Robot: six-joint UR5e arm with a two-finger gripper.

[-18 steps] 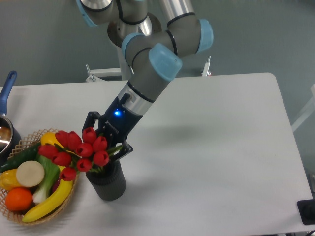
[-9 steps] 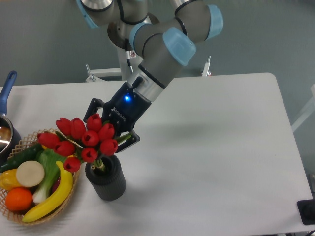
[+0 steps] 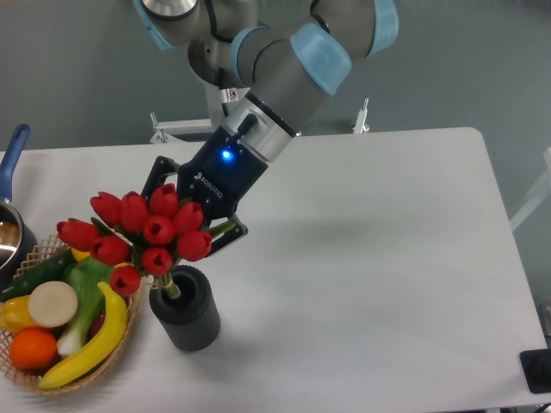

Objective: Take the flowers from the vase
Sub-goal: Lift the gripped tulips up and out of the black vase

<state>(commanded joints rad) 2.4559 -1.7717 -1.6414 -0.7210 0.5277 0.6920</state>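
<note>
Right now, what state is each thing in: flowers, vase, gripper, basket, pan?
flowers: gripped, stem ends in the vase mouth, buds leaning left
vase: upright on the table
gripper: shut on the flowers' stems
basket: on the table, full of fruit and vegetables
pan: at the left edge, mostly out of frame

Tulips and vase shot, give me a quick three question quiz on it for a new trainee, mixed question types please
1. True or false: the flowers are fully clear of the vase.
2. What sits left of the vase? A) wicker basket B) toaster C) laptop
3. Fill in: the gripper is closed on the ____.

Key: 1 false, the stems still reach into the vase's mouth. 2 A. 3 flowers.
</note>
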